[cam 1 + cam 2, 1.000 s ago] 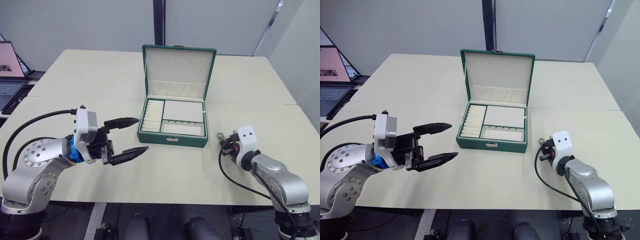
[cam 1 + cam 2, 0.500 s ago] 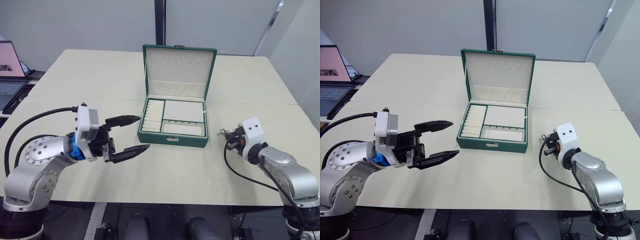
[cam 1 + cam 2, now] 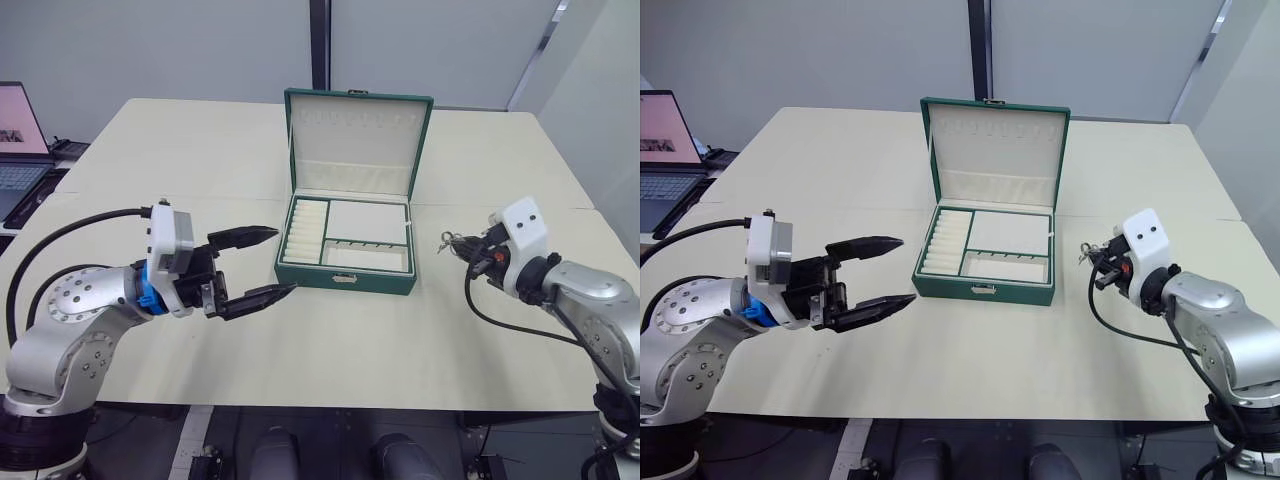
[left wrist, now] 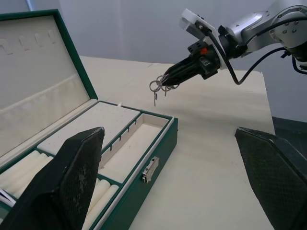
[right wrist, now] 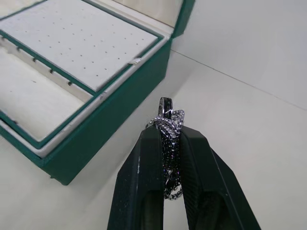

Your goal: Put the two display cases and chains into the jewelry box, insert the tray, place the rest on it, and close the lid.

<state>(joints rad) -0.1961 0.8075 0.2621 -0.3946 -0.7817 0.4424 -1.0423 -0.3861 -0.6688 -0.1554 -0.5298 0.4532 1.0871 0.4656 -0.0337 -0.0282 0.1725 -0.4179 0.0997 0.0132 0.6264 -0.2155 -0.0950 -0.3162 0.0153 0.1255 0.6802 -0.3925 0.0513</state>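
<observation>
The dark green jewelry box [image 3: 345, 277] stands open at the table's middle, its lid [image 3: 357, 140] upright. The cream-lined tray [image 3: 368, 220] sits inside it. To the right of the box, my right gripper [image 3: 464, 245] is shut on a small silvery piece of jewelry [image 5: 168, 120] made of sparkling looped rings, held in the air above the table; the piece [image 4: 160, 86] also shows in the left wrist view. Left of the box, my left gripper [image 3: 283, 260] is open and holds nothing. The display cases and the chains are out of view.
A laptop [image 3: 15, 130] sits off the table's far left. The cream table [image 3: 400, 340] has a seam running across behind the box, and bare surface on both sides of the box and in front.
My right gripper has risen from near the table surface with the silvery jewelry in it. The left gripper has stayed almost in place, still open.
</observation>
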